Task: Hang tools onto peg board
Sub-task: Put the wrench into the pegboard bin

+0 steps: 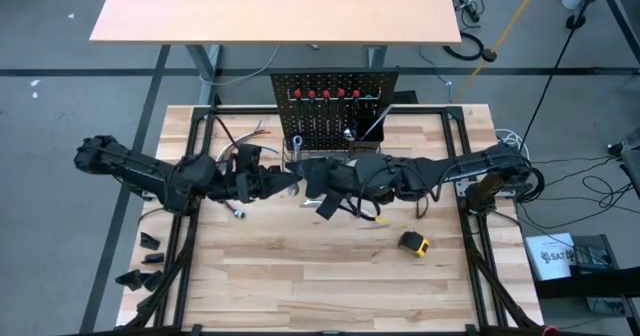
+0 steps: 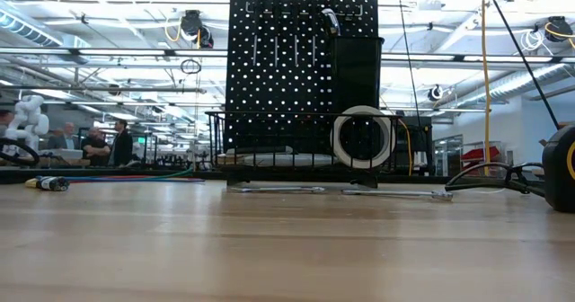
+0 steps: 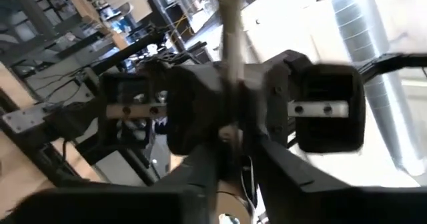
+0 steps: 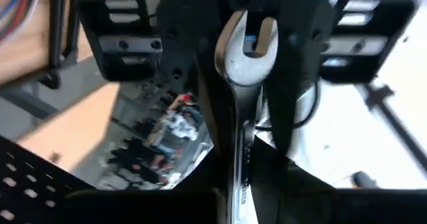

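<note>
The task looks partly done. The peg board (image 2: 301,68) stands upright at the far side of the table (image 1: 300,276), and several tools already hang on it: a row of red-handled screwdrivers (image 1: 325,94) along its top edge and some thin dark tools below them. In the wire basket (image 2: 269,149) at the foot of the peg board a white tape roll (image 2: 362,137) stands on its edge.

Some things are left. Two silver wrenches (image 2: 278,189) lie flat on the table just in front of the peg board, the yellow-black tape measure (image 1: 414,243) lies on the table well in front of the peg board toward the right side, and a small blue-tipped tool (image 1: 236,213) lies near the left arm.

One wrench (image 4: 245,57) is now in the air in front of the peg board, between the two arms, which meet there at mid-height. It is silver, slim, with an open fork end. The right gripper (image 4: 245,127) has its jaws closed on the shaft of this wrench. The left gripper (image 3: 230,154) is at the same wrench from the other side; the shaft passes between its jaws, but I cannot tell if they press on it or are loosening. I judge this to be a hand-over between the arms, before hanging.
</note>
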